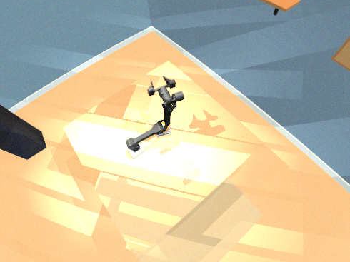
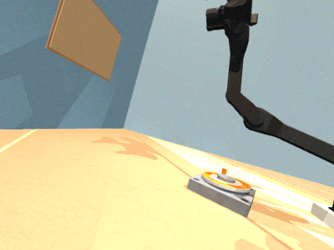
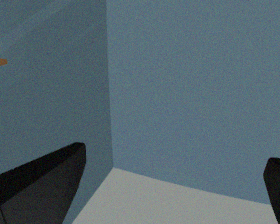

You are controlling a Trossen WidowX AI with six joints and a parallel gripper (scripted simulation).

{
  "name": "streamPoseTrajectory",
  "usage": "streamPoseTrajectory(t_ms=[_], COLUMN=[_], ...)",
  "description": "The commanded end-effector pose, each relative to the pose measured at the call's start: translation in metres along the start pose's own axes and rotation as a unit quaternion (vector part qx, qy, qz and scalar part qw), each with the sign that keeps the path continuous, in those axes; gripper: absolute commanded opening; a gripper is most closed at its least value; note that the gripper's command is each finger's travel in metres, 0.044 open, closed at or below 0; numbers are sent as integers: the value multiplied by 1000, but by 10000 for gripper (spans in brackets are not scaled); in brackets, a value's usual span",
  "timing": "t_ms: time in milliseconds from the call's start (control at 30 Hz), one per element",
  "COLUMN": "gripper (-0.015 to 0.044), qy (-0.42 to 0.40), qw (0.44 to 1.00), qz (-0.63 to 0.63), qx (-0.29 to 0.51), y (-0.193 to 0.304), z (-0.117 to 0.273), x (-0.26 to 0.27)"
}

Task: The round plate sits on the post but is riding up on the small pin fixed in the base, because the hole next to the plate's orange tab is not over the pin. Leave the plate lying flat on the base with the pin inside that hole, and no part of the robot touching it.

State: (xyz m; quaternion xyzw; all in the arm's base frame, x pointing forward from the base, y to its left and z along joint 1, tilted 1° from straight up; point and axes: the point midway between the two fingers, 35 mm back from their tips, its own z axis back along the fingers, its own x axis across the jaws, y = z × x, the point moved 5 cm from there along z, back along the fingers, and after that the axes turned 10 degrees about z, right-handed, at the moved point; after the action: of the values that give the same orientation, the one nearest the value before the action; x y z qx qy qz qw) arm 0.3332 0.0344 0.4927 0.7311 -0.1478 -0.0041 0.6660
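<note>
The claw [image 1: 160, 81] is spread wide and holding nothing, its two dark fingers sitting at the far edges of the wrist view with only blue wall and a pale floor patch between them. It is raised high, pointed out at the room and not down at the work. From the top view the two fingertips stick up like little horns above the wrist block, and the arm [image 1: 165, 112] runs back from there through a bent elbow to its mount on the desk [image 1: 268, 196]. In the exterior view the arm's upper link rises to the top edge of the picture, with the fingers cut off there. Well below it, nowhere near touching, sits the grey square base [image 2: 221, 193] on the desk, and on it the round plate [image 2: 226, 182], white with an orange rim, threaded over the grey post [image 2: 225, 177] at its centre. The orange tab [image 2: 223, 171] stands up at the plate's far edge. The pin and hole are too small to make out, and whether the plate lies flat or tilted is hard to judge. A wooden panel [image 2: 83, 30] hangs on the blue wall behind.
</note>
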Motion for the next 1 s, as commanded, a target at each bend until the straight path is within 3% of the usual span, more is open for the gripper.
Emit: streamPoseTrajectory(t_ms=[0, 233, 333, 467, 600, 767, 833, 967], gripper=[374, 190, 111, 6, 0, 0, 0, 0], qy=[-4, -127, -155, -208, -226, -234, -232, -206], qw=[1000, 965, 951, 891, 838, 703, 686, 582], qz=[4, 226, 265, 404, 496, 667, 685, 771], qx=[3, 32, 32, 11, 0, -72, -84, -154], y=[2, 73, 90, 123, 135, 148, 147, 137], z=[2, 66, 76, 87, 84, 57, 51, 13], x=[-1, -51, -71, -123, -153, -214, -221, -250])
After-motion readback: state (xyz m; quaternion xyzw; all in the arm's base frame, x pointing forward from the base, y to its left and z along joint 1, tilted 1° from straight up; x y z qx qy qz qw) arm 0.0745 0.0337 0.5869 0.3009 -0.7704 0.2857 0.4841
